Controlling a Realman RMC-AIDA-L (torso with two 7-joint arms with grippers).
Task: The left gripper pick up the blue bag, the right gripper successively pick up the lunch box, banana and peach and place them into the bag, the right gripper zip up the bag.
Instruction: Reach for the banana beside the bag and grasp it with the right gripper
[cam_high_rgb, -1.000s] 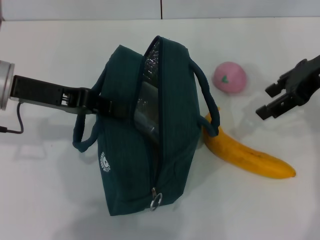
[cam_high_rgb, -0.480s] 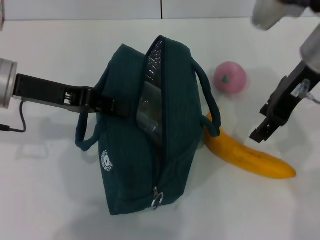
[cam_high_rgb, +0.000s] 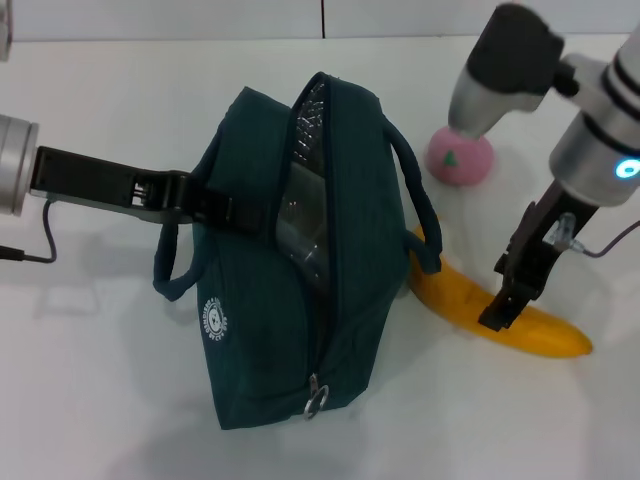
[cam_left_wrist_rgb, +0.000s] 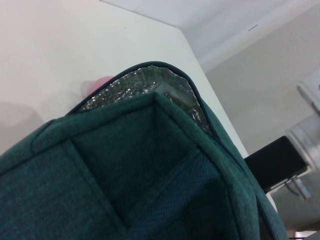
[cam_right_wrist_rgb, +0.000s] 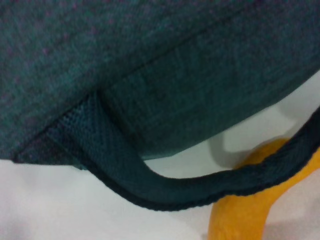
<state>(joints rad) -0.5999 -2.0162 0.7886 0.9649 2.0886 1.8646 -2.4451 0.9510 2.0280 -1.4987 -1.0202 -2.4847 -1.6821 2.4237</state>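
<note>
The blue bag (cam_high_rgb: 270, 300) stands mid-table with its zip open, silver lining (cam_left_wrist_rgb: 145, 85) showing. The clear lunch box (cam_high_rgb: 297, 228) sits inside the opening. My left gripper (cam_high_rgb: 205, 207) is shut on the bag's left side by the handle. The banana (cam_high_rgb: 545, 328) lies on the table right of the bag, one end under the bag's right handle (cam_right_wrist_rgb: 165, 187). My right gripper (cam_high_rgb: 497, 293) points down, open, its lower fingertip at the banana's middle. The pink peach (cam_high_rgb: 462, 158) rests behind the banana. The right wrist view shows the banana (cam_right_wrist_rgb: 240, 212) close below the strap.
White table (cam_high_rgb: 100, 380) all around, with its back edge and a wall seam at the far side. A black cable (cam_high_rgb: 30, 255) trails from the left arm. The right arm's silver wrist (cam_high_rgb: 590, 160) looms above the peach.
The right arm swung in from the right edge and dropped toward the banana, turning its fingers downward. The bag, left gripper, banana and peach stayed put.
</note>
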